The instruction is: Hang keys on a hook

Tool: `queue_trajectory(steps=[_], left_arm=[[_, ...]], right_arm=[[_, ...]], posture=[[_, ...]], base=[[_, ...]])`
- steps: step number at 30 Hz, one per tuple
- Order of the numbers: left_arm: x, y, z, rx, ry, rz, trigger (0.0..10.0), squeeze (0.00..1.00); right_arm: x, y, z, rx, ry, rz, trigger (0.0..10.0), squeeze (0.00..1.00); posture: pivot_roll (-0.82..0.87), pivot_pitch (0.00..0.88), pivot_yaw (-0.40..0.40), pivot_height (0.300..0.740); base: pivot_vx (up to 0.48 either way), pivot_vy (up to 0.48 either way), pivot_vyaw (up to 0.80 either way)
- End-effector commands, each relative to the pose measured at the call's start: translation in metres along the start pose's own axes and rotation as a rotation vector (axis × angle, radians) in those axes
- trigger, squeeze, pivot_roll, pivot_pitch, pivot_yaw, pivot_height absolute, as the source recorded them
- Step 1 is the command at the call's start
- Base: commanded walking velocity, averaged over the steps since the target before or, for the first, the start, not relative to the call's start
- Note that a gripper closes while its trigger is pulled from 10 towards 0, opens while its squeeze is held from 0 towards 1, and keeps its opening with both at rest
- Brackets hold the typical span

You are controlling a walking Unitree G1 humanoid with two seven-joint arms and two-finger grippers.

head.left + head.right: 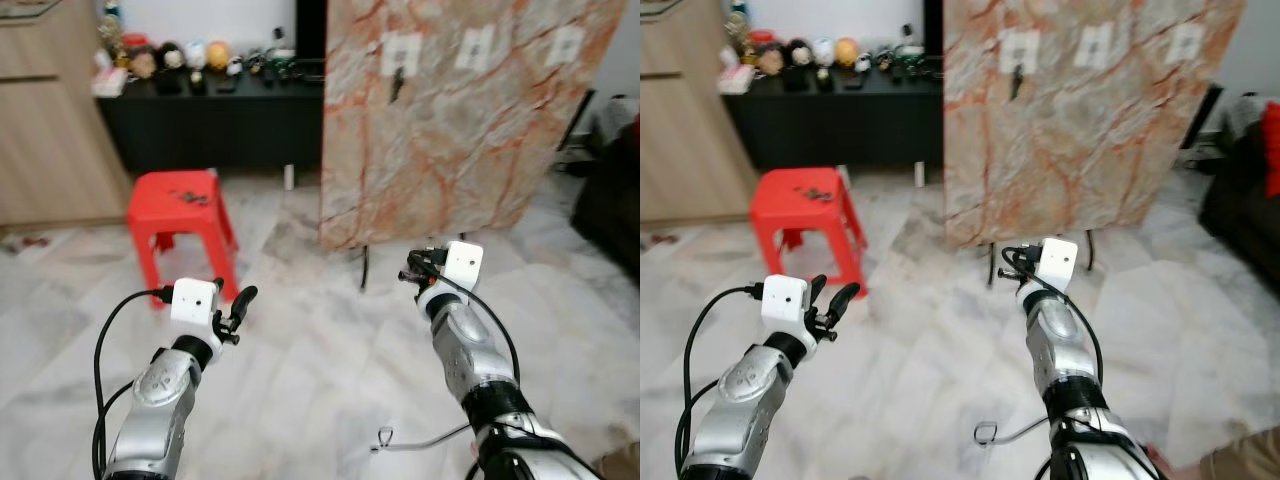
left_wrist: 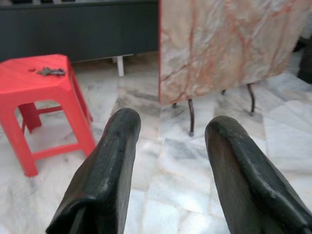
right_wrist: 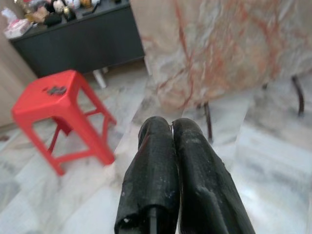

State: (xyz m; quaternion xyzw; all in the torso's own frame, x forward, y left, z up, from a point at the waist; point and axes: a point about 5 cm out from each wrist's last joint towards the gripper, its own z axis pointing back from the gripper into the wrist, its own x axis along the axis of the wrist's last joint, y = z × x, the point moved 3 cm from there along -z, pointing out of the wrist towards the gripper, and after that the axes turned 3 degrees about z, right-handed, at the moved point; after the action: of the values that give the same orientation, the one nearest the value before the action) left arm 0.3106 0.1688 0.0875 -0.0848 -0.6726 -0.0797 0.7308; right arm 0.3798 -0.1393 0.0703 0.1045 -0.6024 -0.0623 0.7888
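while both arms are held out high over the pale marble floor, a wooden cabinet is seen at the far left; beside it a black sideboard is set against the wall, with small ornaments lined up on top; a red stool is placed in front of it, and the keys are laid on its seat, well apart from both grippers; the left gripper is held in the air near the stool, its fingers spread apart and empty; further right a marbled board is propped upright on thin dark legs, and three white hooks are fixed across its upper part; the right gripper is raised before the board's lower edge, its fingers pressed together with nothing between them.
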Motion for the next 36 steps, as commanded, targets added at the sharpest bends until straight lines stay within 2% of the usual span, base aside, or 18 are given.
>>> queue_trajectory(steps=[1,4,8,10,12,16,21,25,27,29,32,36], left_arm=[[0.010,-0.003,-0.003,-0.025,-0.021,-0.030,10.0,0.00],[0.016,-0.012,-0.004,-0.077,-0.033,-0.042,10.0,0.00],[0.024,-0.025,-0.005,-0.158,-0.046,-0.044,10.0,0.00],[0.025,-0.027,-0.005,-0.171,-0.048,-0.043,10.0,0.00],[0.028,-0.035,-0.004,-0.225,-0.047,-0.044,10.0,0.00],[0.029,-0.039,-0.002,-0.254,-0.048,-0.046,10.0,0.00],[0.033,-0.054,0.002,-0.347,-0.051,-0.037,10.0,0.00],[0.039,-0.062,0.004,-0.405,-0.054,-0.031,10.0,0.00],[0.040,-0.063,0.004,-0.413,-0.053,-0.029,10.0,0.00],[0.042,-0.067,0.005,-0.438,-0.055,-0.031,10.0,0.00],[0.043,-0.069,0.004,-0.449,-0.058,-0.027,10.0,0.00],[0.047,-0.073,0.004,-0.464,-0.066,-0.027,10.0,0.00]], right_arm=[[0.019,0.007,-0.002,0.025,-0.051,-0.008,10.0,0.00],[0.023,0.017,-0.002,0.081,-0.050,-0.040,10.0,0.00],[0.028,0.035,0.002,0.210,-0.048,-0.010,10.0,0.00],[0.027,0.038,0.003,0.233,-0.040,-0.010,10.0,0.00],[0.027,0.046,0.008,0.318,-0.021,-0.013,10.0,0.00],[0.028,0.051,0.012,0.371,-0.011,-0.017,10.0,0.00],[0.026,0.058,0.020,0.450,0.002,-0.061,10.0,0.00],[0.029,0.067,0.030,0.532,0.017,-0.167,10.0,0.00],[0.029,0.068,0.031,0.541,0.023,-0.181,10.0,0.00],[0.029,0.075,0.039,0.605,0.041,-0.227,10.0,0.00],[0.028,0.076,0.045,0.630,0.041,-0.236,10.0,0.00],[0.029,0.077,0.053,0.671,0.048,-0.293,10.0,0.00]], posture=[[0.02,0.000,-0.070,0.740],[0.03,0.000,-0.071,0.740],[0.03,0.000,-0.073,0.740],[0.03,0.000,-0.073,0.740],[0.03,0.000,-0.076,0.740],[0.03,0.000,-0.077,0.740],[0.03,0.000,-0.079,0.740],[0.03,0.000,-0.078,0.740],[0.03,0.000,-0.078,0.740],[0.03,0.000,-0.080,0.740],[0.02,0.000,-0.081,0.740],[0.03,0.000,-0.084,0.740]], base=[[0.000,0.000,0.00],[0.000,0.000,0.00],[0.000,0.000,0.00],[0.000,0.000,0.00],[0.000,0.000,0.00],[0.000,0.000,0.00],[0.000,0.000,0.00],[0.000,0.000,0.00],[0.000,0.000,0.00],[0.000,0.000,0.00],[0.000,0.000,0.00],[0.000,0.000,0.00]])
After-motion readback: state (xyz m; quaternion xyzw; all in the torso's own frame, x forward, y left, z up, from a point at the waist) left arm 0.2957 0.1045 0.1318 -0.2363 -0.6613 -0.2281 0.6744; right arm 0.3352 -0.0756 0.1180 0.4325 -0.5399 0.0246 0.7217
